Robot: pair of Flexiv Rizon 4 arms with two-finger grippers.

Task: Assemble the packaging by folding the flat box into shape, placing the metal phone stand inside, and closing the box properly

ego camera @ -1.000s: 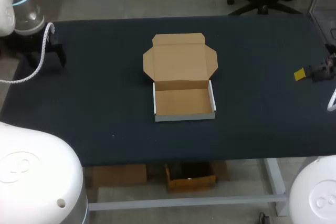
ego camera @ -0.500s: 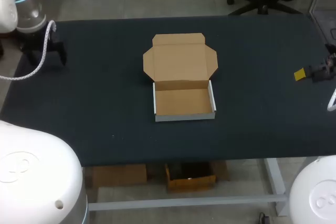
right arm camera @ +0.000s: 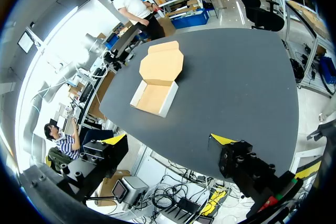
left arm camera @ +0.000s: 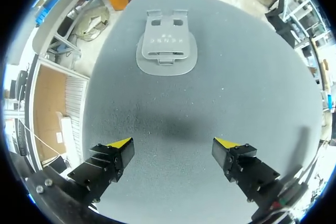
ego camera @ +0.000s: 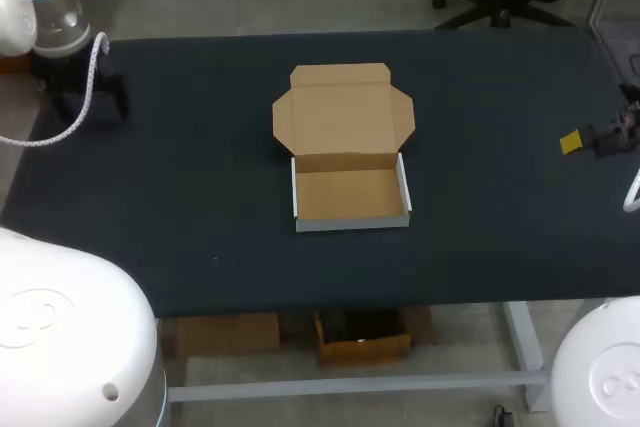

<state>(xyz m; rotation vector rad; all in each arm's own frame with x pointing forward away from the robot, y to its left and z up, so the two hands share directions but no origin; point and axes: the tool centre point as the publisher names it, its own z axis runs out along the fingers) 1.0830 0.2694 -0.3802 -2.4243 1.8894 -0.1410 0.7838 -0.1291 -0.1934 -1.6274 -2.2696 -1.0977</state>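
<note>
Both grippers released, box [ego camera: 350,152] half folded

The box lies in the middle of the table [ego camera: 180,207] — walls raised, lid flat open. The metal phone stand [left arm camera: 166,50] lies flat ahead of the left gripper [left arm camera: 173,150], whose fingers stand wide apart. The right gripper [right arm camera: 168,140], spread too, hangs at the table's right edge, well apart from the box.

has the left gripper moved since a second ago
Yes, slightly: the left gripper has drifted toward the far edge of the black table, left of the open brown cardboard box.
</note>
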